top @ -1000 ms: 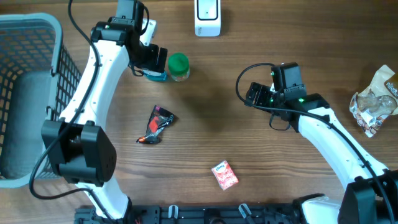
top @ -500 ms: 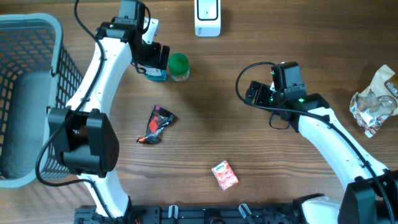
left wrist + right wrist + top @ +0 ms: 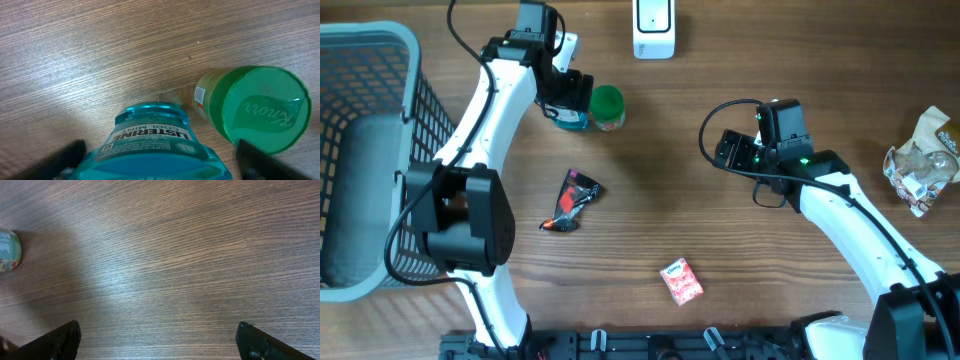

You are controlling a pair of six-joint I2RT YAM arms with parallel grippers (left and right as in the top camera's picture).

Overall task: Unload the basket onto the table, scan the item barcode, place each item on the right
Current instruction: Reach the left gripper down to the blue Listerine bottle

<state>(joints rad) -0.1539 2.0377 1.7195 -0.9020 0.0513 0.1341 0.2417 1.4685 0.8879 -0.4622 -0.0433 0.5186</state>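
Note:
A blue Listerine mouthwash bottle [image 3: 571, 121] stands at the back left of the table. My left gripper [image 3: 569, 106] hangs over it, open, with one finger on each side of the bottle [image 3: 150, 145]. The left finger [image 3: 67, 156] is close against the bottle, while the right finger [image 3: 252, 156] stands a little off it. A green-lidded jar [image 3: 607, 105] stands right beside the bottle, also seen in the left wrist view as the jar [image 3: 255, 110]. The white scanner [image 3: 653, 25] sits at the back edge. My right gripper [image 3: 725, 150] is open over bare wood [image 3: 160, 280].
A grey-blue basket [image 3: 380, 40] fills the left side. A black and red sachet [image 3: 572, 200] lies in the middle left. A small red packet [image 3: 681, 281] lies near the front. A crinkled bag [image 3: 920, 165] sits at the right edge.
My left arm has swung slightly to the right over the bottle and its jaws have narrowed a little. The right arm has not moved.

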